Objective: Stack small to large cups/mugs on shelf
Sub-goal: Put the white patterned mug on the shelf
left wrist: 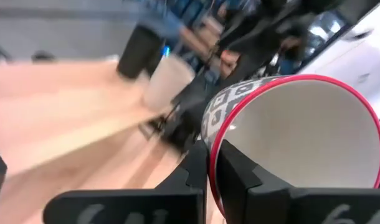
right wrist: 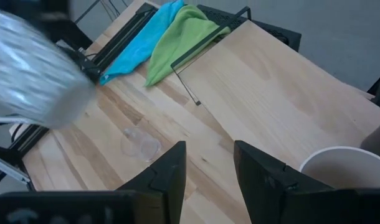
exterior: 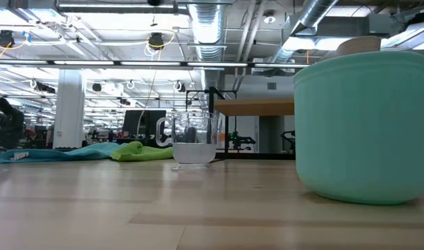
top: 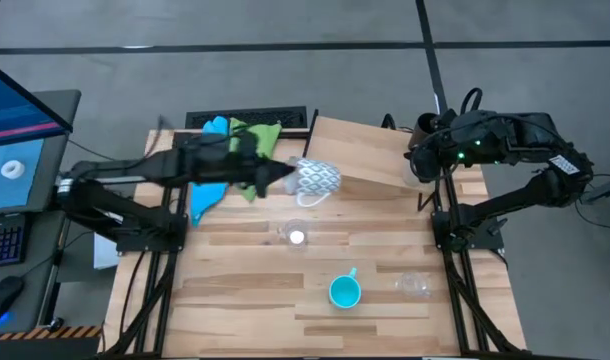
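Observation:
My left gripper (top: pixel 290 172) is shut on a white mug (top: pixel 317 178) with a grey pattern and a red rim, just off the left end of the shelf (top: pixel 360 155). A beige tumbler (left wrist: pixel 168 81) and a tall black cup (left wrist: pixel 137 50) stand at the shelf's right end. There my right gripper (top: pixel 417 165) hangs open above the board, with the tumbler's rim (right wrist: pixel 346 168) beside its fingers and nothing between them. A cyan mug (top: pixel 345 291) and two clear cups (top: pixel 295 236) (top: pixel 413 286) stand on the table. My left gripper pinches the mug's wall at the red rim (left wrist: pixel 210 140), one finger inside the mouth and one outside. The fingers come about level from the table's left. The mug lies tipped on its side, mouth toward the gripper, handle (top: pixel 313 200) toward the near edge, clear of the table.
Blue and green cloths (top: pixel 230 135) lie at the table's far left, behind the left arm. The shelf's board (right wrist: pixel 271 81) is bare between the mug and the tumbler. In the low view the cyan mug (exterior: pixel 365 125) fills the right side, with a clear cup (exterior: pixel 193 142) farther off.

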`<state>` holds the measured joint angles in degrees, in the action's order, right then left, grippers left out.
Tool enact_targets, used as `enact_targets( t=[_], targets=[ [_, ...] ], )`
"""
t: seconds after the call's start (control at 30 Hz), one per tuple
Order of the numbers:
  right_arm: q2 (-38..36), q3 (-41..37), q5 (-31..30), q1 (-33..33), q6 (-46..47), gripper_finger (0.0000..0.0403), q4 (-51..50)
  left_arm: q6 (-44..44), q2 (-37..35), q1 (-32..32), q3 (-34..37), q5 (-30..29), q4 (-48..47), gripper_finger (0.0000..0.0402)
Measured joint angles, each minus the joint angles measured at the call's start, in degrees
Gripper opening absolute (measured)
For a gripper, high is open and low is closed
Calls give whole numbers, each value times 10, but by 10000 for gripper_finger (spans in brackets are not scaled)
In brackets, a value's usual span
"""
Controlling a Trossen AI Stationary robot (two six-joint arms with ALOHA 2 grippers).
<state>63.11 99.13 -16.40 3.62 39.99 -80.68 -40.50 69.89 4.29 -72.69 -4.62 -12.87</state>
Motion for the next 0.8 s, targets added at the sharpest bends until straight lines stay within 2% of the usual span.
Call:
enact_targets(
  t=[0.2, 0.37, 0.47, 0.6, 0.8],
  targets=[
    [0, 0, 0, 0, 0, 155, 1, -23, 87, 99, 0, 159, 7, 2],
    [0, 0, 0, 0, 1, 155, 1, -24, 157, 154, -39, 230, -27, 2],
    [0, 0, 0, 0, 0, 155, 2, 17, 199, 172, -113, 245, -100, 2],
    [0, 0, 0, 0, 1, 155, 2, 99, 275, 186, -257, 246, -249, 2],
    [0, 0, 0, 0, 1, 155, 2, 201, 399, 200, -472, 207, -439, 2]
  ],
)
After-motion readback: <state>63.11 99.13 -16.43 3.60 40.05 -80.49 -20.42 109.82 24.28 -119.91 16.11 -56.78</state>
